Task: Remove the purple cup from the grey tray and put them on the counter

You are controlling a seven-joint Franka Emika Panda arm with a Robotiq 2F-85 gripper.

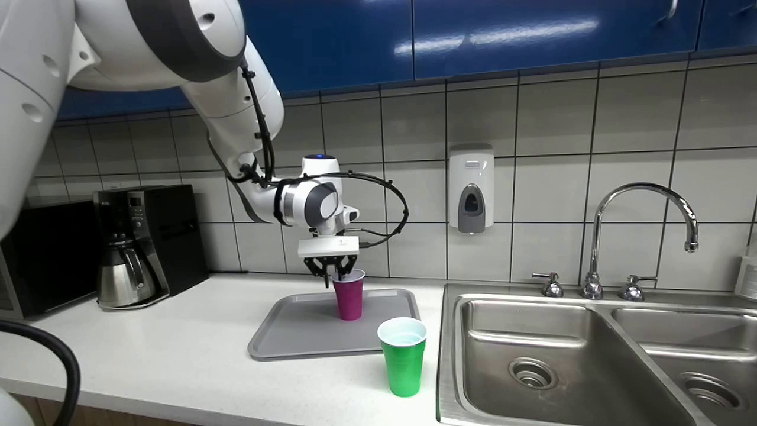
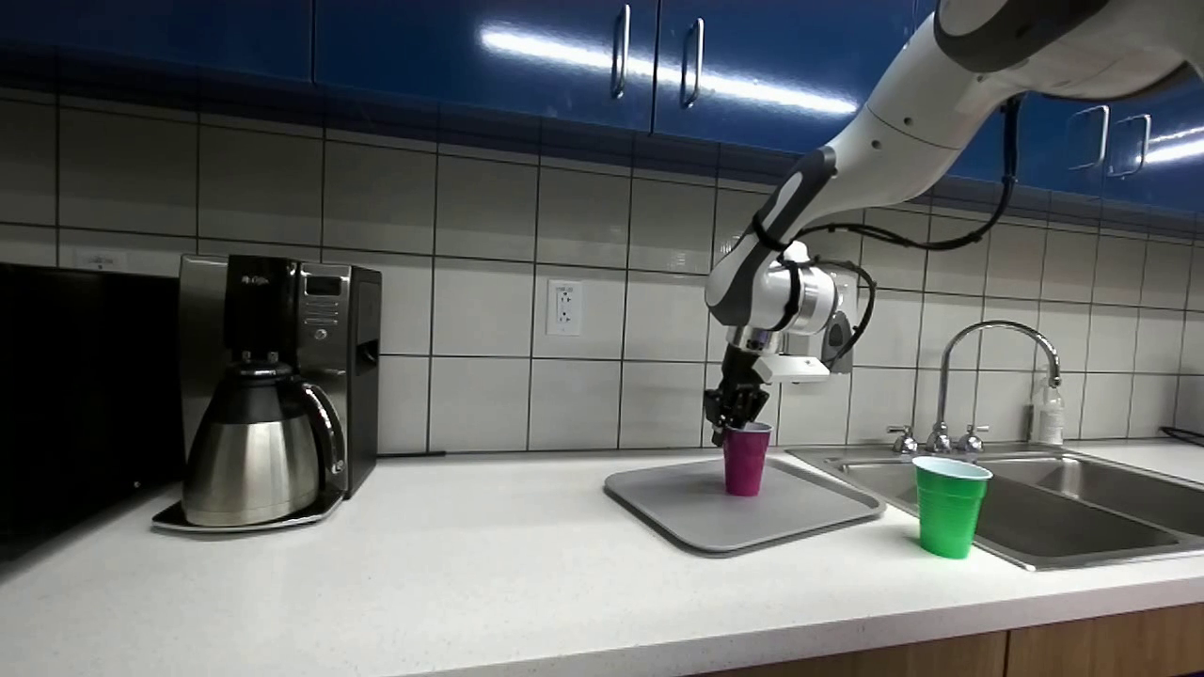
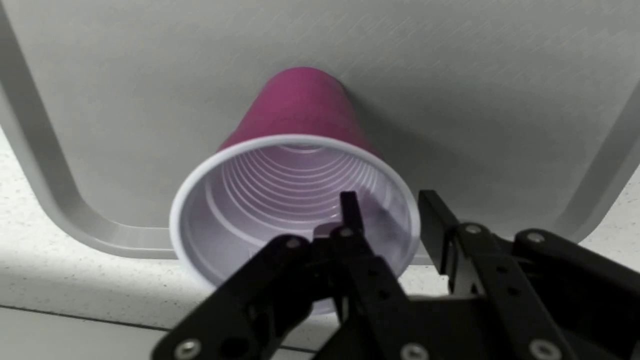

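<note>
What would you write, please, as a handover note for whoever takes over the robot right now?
Gripper: open, one finger inside the purple cup, the other outside its rim; contact is unclear.
Things: the cup stands upright on the grey tray, which lies on the counter; a green cup stands on the counter beside the tray.
Done: gripper straddles the rim; no lift yet.
Left: close on the rim, lift, set the cup on the counter, release.
</note>
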